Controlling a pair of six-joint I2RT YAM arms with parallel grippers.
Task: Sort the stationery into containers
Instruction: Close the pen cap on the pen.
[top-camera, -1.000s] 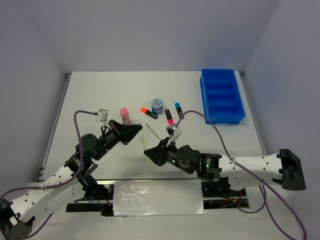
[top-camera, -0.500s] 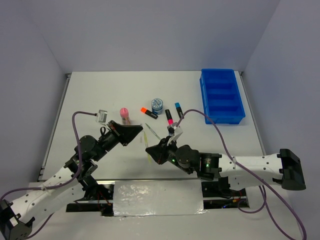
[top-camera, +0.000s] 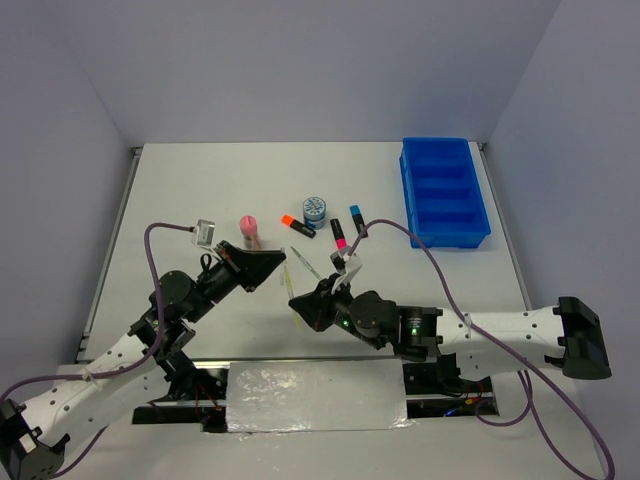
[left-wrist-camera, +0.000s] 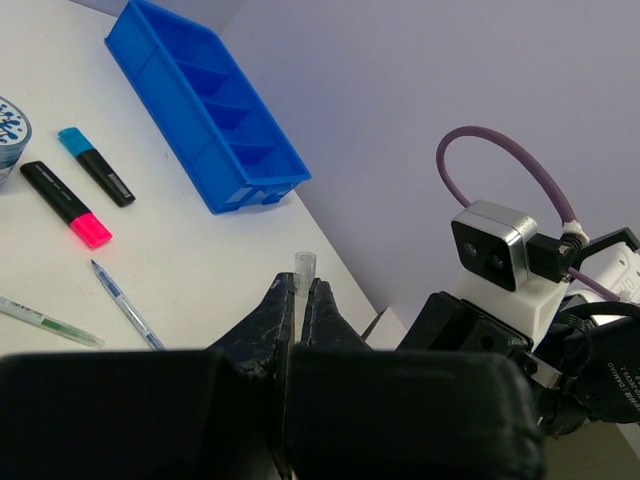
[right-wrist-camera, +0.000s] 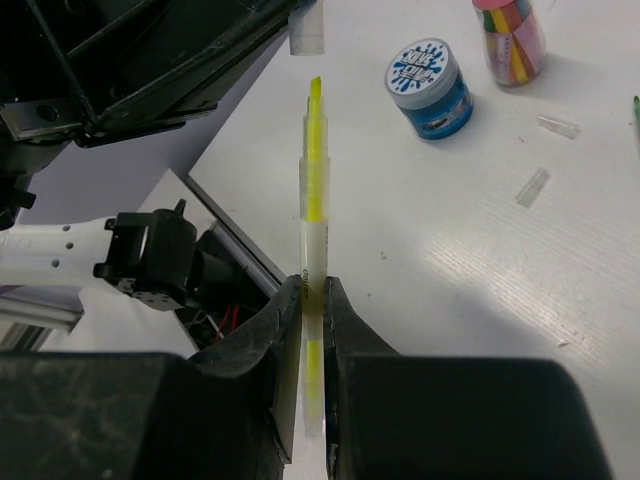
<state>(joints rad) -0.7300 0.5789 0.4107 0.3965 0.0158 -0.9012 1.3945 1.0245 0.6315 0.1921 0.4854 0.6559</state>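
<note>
My left gripper (left-wrist-camera: 298, 285) is shut on a small clear pen cap (left-wrist-camera: 304, 264). My right gripper (right-wrist-camera: 310, 290) is shut on a yellow pen (right-wrist-camera: 315, 195) with a clear barrel. Its tip points at that cap (right-wrist-camera: 307, 30), a short gap away. Seen from above, both grippers meet near the table's front middle, left (top-camera: 275, 263) and right (top-camera: 296, 300). The blue tray (top-camera: 443, 190) stands at the far right. Between lie a pink bottle (top-camera: 248, 229), a round tub (top-camera: 314, 209), and orange (top-camera: 297, 226), pink (top-camera: 339, 236) and blue (top-camera: 357, 220) highlighters.
A thin pen (top-camera: 306, 263) lies on the table just beyond the grippers. Two loose clear caps (right-wrist-camera: 557, 125) lie near the tub (right-wrist-camera: 430, 86). The table's near edge and the arms' mounts are right below the held pen.
The right gripper has held the yellow pen almost still. The left gripper has hardly moved.
</note>
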